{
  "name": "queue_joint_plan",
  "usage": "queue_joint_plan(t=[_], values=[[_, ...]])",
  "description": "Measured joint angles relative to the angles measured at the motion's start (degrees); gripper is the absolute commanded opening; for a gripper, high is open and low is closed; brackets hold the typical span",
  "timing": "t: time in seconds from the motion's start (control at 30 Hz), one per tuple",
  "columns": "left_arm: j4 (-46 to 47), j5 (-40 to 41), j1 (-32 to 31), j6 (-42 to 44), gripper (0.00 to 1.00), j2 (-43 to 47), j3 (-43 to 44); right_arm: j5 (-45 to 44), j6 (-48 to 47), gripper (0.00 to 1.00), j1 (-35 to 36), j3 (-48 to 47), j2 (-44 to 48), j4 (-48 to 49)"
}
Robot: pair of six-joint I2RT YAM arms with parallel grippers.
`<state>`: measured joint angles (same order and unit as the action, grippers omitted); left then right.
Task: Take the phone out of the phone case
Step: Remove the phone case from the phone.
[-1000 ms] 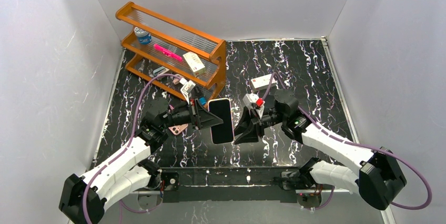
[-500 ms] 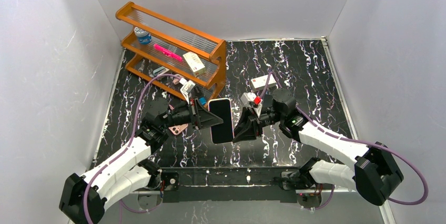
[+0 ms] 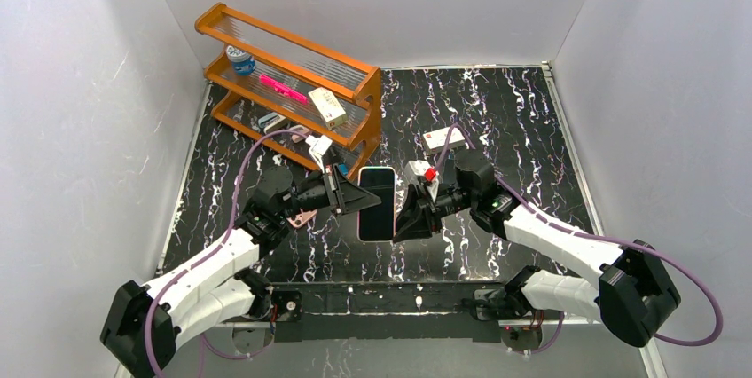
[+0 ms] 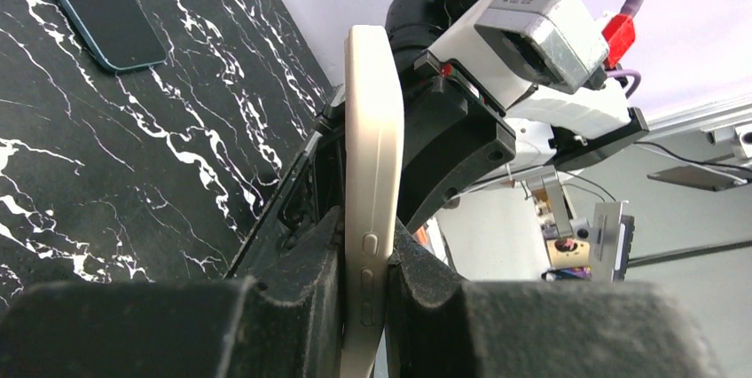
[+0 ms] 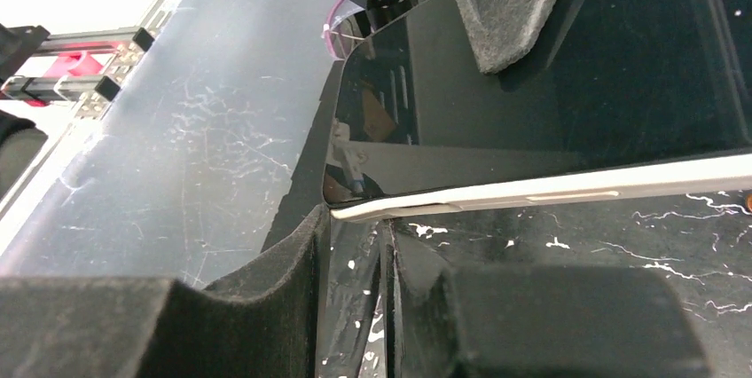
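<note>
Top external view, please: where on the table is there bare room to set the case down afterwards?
The table looks bare on its right side, between the white box and the right wall. Crowded: the back left around the orange rack, and the centre, where the left gripper and right gripper meet at the phone.

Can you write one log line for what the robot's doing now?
left gripper: shut on phone, in air | phone: in case | right gripper: at phone corner, grip unclear
</note>
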<state>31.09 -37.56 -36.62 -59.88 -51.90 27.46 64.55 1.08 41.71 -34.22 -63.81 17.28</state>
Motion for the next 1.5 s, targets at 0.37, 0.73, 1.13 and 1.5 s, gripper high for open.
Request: queue_joint_plan(t=[0.37,0.73,1.13,1.5], values=[[1.09,6.36,-1.33,-1.81,0.0,0.02,-0.83,-10.43,-3.87,0.01,0.74,-0.24,0.13,-3.89],[4.98,14.67,-1.38,-1.2,0.0,0.83,-2.84,-26.18,4.92,0.02,1.18,0.63,3.5,-3.34],[0.57,28.48,-3.67,2.91,0.0,10.34,-7.76,-36.89,18.27,0.44,0.76,1.36,8.39,1.9],[-0.26,40.63,-4.11,1.6,0.0,11.63,-12.87,-38.01,40.13,0.56,0.61,7.54,12.26,7.65]])
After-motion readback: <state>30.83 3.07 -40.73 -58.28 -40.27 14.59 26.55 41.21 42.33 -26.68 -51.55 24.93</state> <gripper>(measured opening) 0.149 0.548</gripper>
